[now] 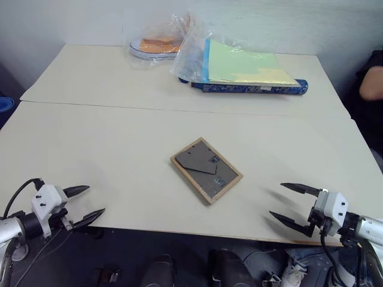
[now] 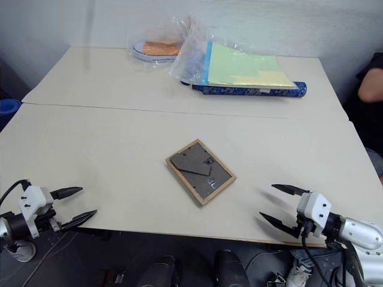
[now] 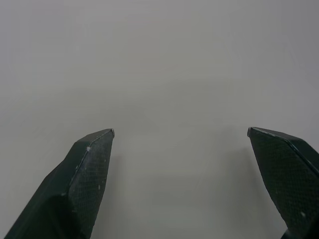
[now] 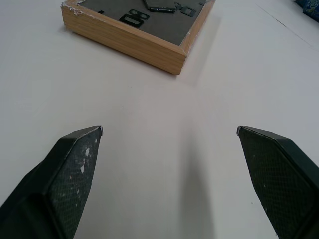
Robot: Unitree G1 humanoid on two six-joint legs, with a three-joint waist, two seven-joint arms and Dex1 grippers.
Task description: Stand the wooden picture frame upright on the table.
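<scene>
Frame: I see the small rectangular light-wood picture frame (image 1: 206, 170) lying flat on the desk, dark grey back up, its fold-out stand lying flat against that back. It sits between my two end effectors, ahead of both and well apart from each, somewhat closer to the right one.

Desk: the large cream-beige flat desk (image 1: 119, 143) is made of two panels joined by a seam; the frame lies on the near panel.

Left end effector: my left end effector (image 1: 84, 205) hangs at the near desk edge, released, its two black fingers spread wide with nothing between them. In its wrist view I see bare desk surface past the fingertips (image 3: 94, 149).

Right end effector: my right end effector (image 1: 290, 203) hangs at the near edge too, released and empty, pointing in toward the frame. Its wrist view shows the frame's wooden side and one corner ahead of the fingertips (image 4: 82, 149), not touching.

Far panel: beyond both end effectors lie a blue-edged folder with green-yellow papers (image 1: 248, 72) partly in clear plastic and a bagged white-soled shoe (image 1: 157, 46).

Far right: a person's arm (image 1: 371, 84) shows at the desk's side.
</scene>
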